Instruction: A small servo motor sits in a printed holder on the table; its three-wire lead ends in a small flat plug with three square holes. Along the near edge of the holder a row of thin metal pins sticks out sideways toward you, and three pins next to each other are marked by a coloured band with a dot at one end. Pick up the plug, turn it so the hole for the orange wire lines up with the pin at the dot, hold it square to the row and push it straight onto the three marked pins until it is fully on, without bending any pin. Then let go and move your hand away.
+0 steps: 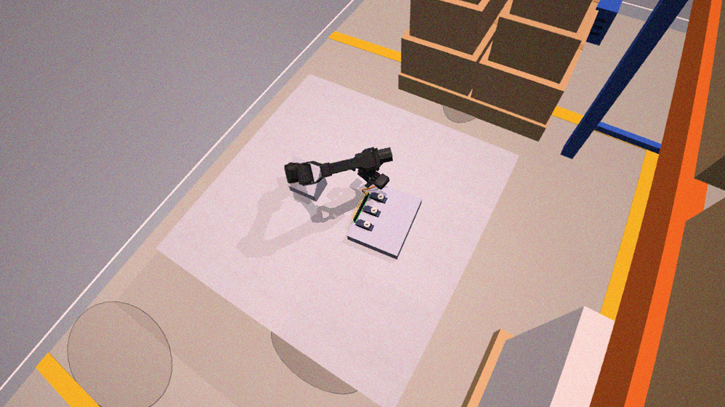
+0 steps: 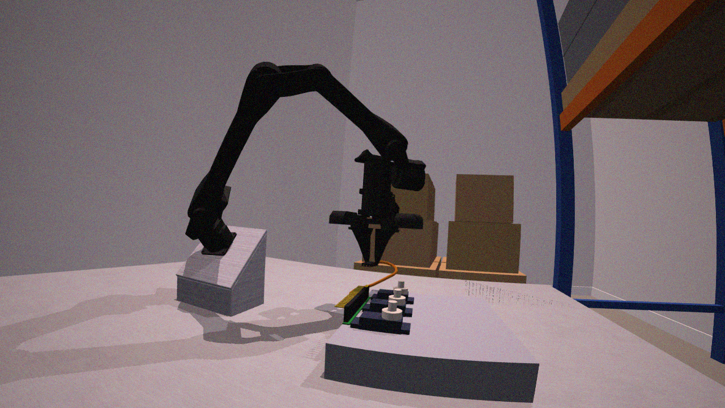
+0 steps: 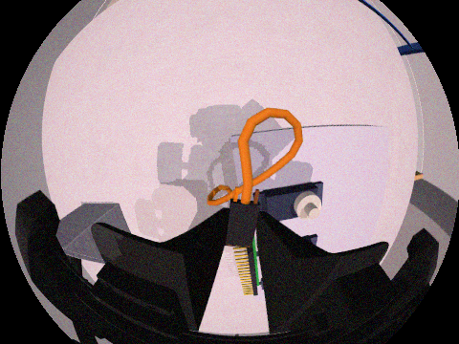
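My gripper (image 2: 369,263) (image 3: 243,216) is shut on the small black plug (image 3: 242,223), above the far end of the holder. The orange lead (image 3: 246,162) (image 2: 396,268) leaves the plug's upper end in the wrist view and loops back toward the servos. The row of gold pins (image 3: 243,272) (image 2: 349,297) sticks out along the holder's edge, below the plug in the wrist view, not touching it in the exterior view. Three dark servos, one of them the near servo (image 2: 380,321), sit on the pale holder (image 2: 446,335) (image 1: 399,228). The coloured band, the dot and the plug's holes cannot be made out.
The arm's grey wedge base (image 2: 217,284) (image 3: 91,228) stands left of the holder on the pale table top (image 1: 273,282). Stacked cardboard boxes (image 1: 473,18) (image 2: 483,243) and a blue and orange rack (image 1: 673,229) (image 2: 560,203) stand beyond.
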`<state>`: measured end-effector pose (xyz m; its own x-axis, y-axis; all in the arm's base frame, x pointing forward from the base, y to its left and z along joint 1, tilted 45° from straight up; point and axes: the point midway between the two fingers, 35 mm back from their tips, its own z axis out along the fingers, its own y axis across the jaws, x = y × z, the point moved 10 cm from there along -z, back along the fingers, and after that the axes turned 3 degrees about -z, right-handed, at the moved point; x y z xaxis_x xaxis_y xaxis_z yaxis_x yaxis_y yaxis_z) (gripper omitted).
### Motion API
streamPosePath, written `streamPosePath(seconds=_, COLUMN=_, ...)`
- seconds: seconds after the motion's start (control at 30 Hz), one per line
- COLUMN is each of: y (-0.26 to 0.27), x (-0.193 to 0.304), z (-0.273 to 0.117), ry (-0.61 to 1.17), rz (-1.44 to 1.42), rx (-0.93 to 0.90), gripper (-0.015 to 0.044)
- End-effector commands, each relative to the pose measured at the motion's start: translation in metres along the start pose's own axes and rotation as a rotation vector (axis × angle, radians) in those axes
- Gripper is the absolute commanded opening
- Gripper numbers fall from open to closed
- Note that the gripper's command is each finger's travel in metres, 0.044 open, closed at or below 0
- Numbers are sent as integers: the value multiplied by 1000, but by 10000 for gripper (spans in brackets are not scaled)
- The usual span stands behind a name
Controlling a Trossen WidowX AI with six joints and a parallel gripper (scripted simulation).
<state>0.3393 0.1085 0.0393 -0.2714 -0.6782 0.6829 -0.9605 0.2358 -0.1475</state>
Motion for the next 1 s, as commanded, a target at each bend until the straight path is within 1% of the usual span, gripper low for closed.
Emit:
streamPosePath(seconds=0.0, y=5, x=5, z=-1, ry=-5, rz=-133, rx=0, gripper=0)
streamPosePath(seconds=0.97, y=45, x=32, z=1, ry=-4, rz=-1136, rx=0, gripper=0)
